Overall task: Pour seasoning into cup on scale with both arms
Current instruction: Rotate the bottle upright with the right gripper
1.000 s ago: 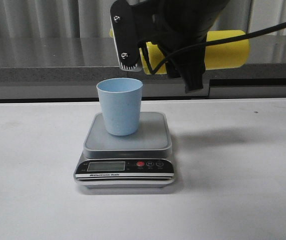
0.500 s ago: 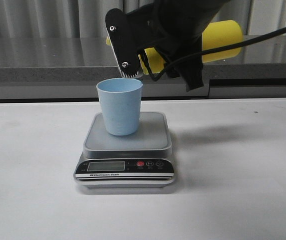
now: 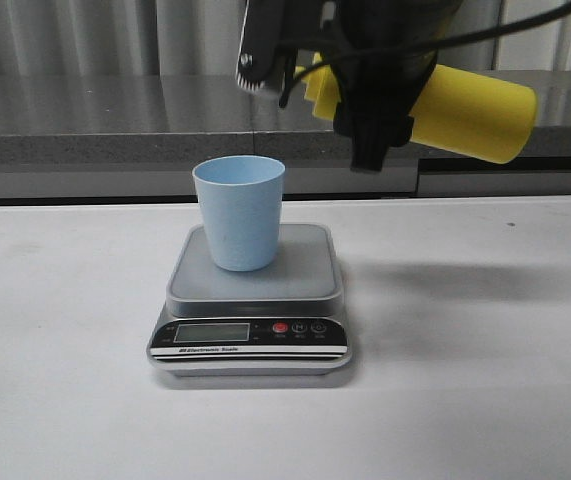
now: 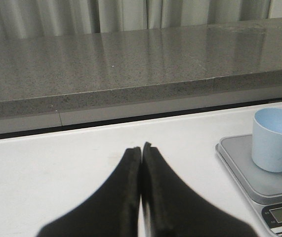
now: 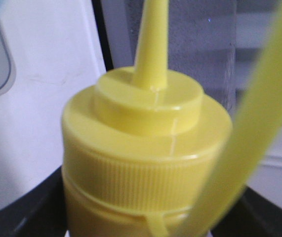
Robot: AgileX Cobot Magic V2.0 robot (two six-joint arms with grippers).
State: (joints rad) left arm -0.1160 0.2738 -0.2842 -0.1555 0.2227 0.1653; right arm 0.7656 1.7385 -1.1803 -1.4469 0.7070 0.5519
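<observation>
Yellow bottle [image 3: 470, 108]: lying nearly flat at the upper right of the front frame, base low toward the right.
My right gripper [image 3: 350, 70]: clamped round the bottle near its nozzle end; black fingers [image 5: 17, 210] flank the ribbed collar.
Nozzle [image 5: 151, 47]: bare cone, tether strap [image 5: 252, 128] beside it.
Cup [image 3: 239, 213]: upright on the scale [image 3: 250, 300], lower left of my right gripper, apart from it.
My left gripper [image 4: 141, 197]: fingers pressed together, empty, over the white table [image 3: 485, 400], the cup off to one side.

one cup [image 3: 239, 213], one scale [image 3: 250, 305], one seasoning bottle [image 3: 465, 108].
</observation>
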